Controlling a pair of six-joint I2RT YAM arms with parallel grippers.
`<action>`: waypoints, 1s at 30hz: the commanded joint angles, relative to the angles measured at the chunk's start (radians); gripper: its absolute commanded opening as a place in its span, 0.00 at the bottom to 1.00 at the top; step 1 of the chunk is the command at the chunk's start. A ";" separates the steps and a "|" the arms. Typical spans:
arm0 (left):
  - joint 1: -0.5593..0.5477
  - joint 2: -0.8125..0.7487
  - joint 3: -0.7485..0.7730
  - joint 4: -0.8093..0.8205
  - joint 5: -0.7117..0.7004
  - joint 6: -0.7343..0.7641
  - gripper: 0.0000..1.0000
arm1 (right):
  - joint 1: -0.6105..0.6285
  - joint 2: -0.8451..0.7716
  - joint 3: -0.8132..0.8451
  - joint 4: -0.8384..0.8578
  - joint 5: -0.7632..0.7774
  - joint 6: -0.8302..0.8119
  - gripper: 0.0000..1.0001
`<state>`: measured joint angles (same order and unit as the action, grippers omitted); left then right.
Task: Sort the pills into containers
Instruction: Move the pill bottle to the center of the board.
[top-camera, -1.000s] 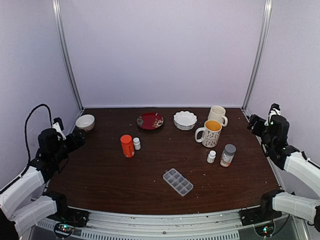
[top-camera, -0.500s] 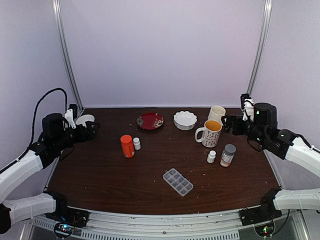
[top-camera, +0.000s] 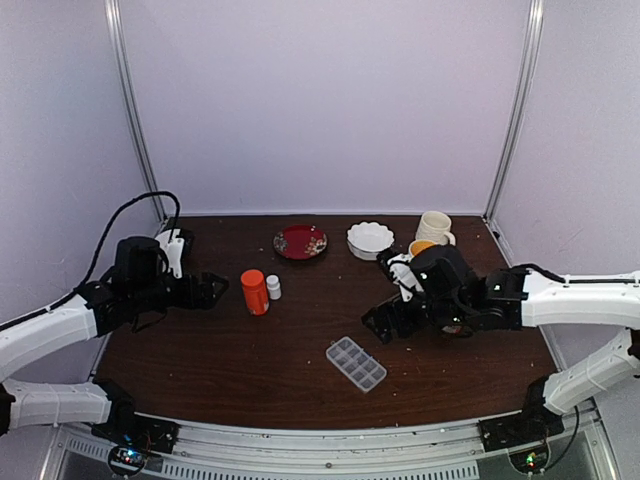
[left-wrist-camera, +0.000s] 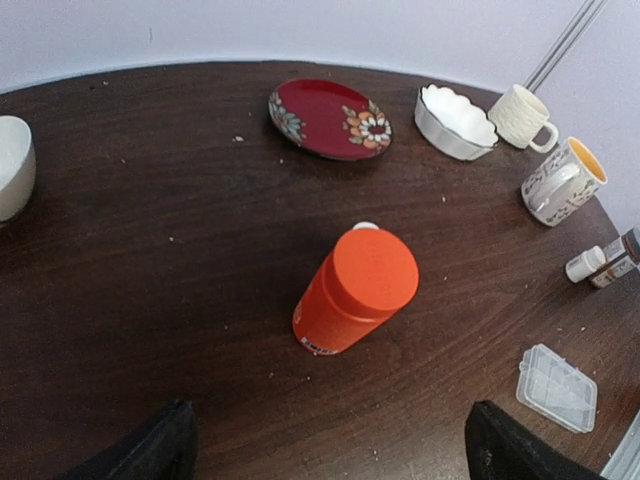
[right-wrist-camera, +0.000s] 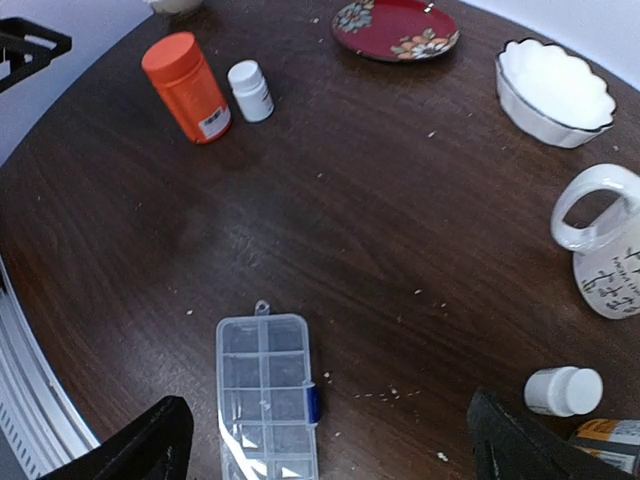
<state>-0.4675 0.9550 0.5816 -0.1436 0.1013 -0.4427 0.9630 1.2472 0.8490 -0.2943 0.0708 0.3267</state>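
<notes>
The clear pill box (top-camera: 356, 364) lies lid down near the front of the dark desk (top-camera: 200, 370). A few tiny pale specks (right-wrist-camera: 390, 393), too small to tell as pills, dot the desk just beside the box. The right tool (top-camera: 380, 322) hangs just behind the box, fingers spread wide and empty. The left tool (top-camera: 220, 291) is well to the box's left, also spread and empty, with the orange bottle (top-camera: 254, 292) and a small white bottle (top-camera: 273, 287) between it and the box.
</notes>
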 joint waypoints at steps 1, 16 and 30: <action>-0.041 0.052 -0.044 0.042 0.013 0.006 0.96 | 0.095 0.080 0.034 -0.037 0.021 0.052 1.00; -0.071 0.393 -0.013 0.302 0.029 -0.023 0.95 | 0.174 0.332 0.083 -0.067 -0.079 0.190 1.00; -0.070 0.595 0.131 0.361 -0.085 -0.036 0.96 | 0.201 0.416 0.109 -0.130 -0.017 0.250 1.00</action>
<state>-0.5369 1.5105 0.6418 0.1753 0.0803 -0.4736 1.1564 1.6363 0.9195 -0.3779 0.0044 0.5575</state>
